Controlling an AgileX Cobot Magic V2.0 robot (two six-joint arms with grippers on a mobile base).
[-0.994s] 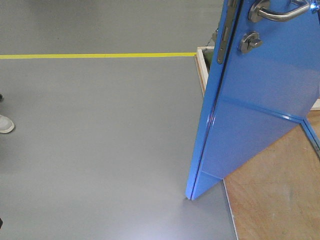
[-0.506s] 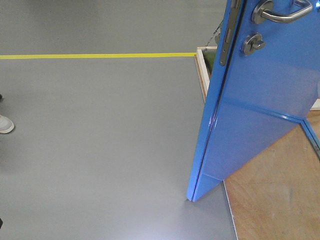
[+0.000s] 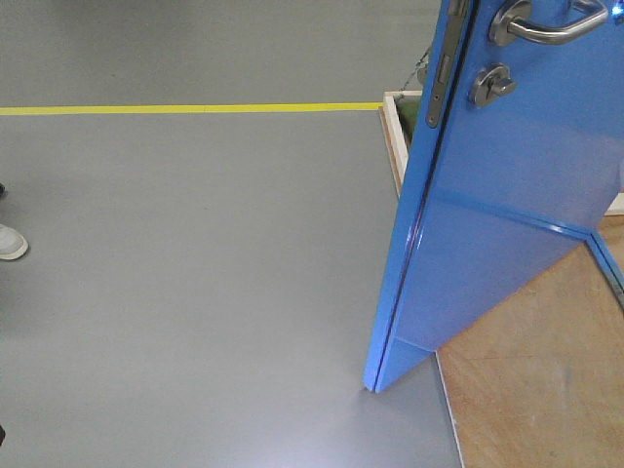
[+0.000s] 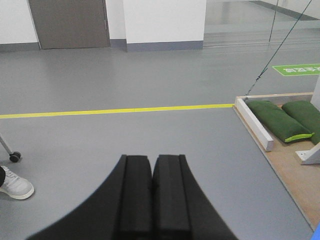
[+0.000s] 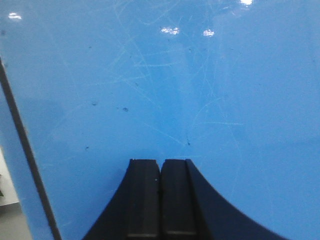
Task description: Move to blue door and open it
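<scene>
While left hand [image 4: 151,160] and right hand [image 5: 160,163] clench, blue door [image 3: 507,195] stands ajar — floor [image 3: 195,283] beside.

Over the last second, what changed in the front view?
The glossy bright-blue door panel swung slightly: its latch edge, silver lever handle and round silver thumb-turn lock shifted a little right in the front view, nearly all within the first half second. No grasp or release is visible. The yellow floor line and white shoe stayed put.

left end effector [image 4: 152,165] and right end effector [image 5: 160,167], both fully closed
</scene>
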